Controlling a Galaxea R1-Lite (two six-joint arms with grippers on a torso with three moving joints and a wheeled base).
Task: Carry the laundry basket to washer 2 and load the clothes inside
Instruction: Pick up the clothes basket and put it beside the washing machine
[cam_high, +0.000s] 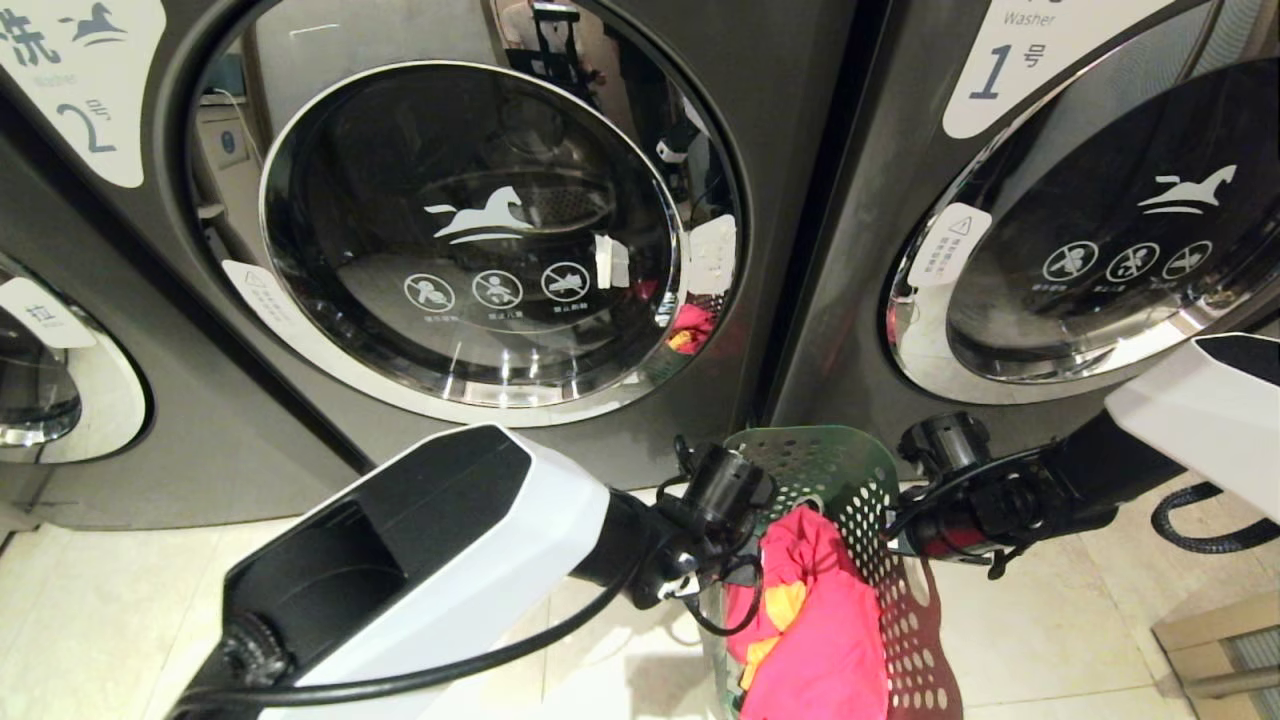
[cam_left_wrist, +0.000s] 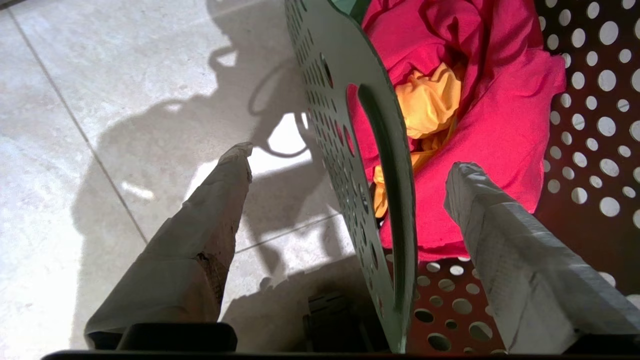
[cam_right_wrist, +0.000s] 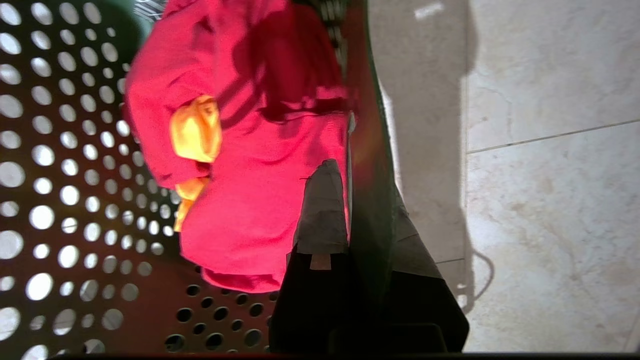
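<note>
The green perforated laundry basket (cam_high: 850, 480) sits low in front of me, before the gap between two washers. It holds the clothes (cam_high: 815, 630), a pink-red bundle with a yellow-orange piece (cam_left_wrist: 430, 100). My left gripper (cam_left_wrist: 350, 160) is open; its fingers (cam_left_wrist: 215, 215) straddle the basket's side wall (cam_left_wrist: 345, 70) at the handle cut-out without touching it. My right gripper (cam_right_wrist: 362, 190) is shut on the basket's opposite wall (cam_right_wrist: 370, 150), with one finger (cam_right_wrist: 322, 210) inside against the pink cloth. Washer 2 (cam_high: 85, 90) stands ahead on the left, and its round glass door (cam_high: 480, 240) looks shut.
Washer 1 (cam_high: 1010, 60) stands ahead on the right, with another grey washer (cam_high: 60, 390) low on the far left. Pale tiled floor (cam_high: 100, 620) lies under the arms and basket. A box corner (cam_high: 1220, 640) shows at the lower right.
</note>
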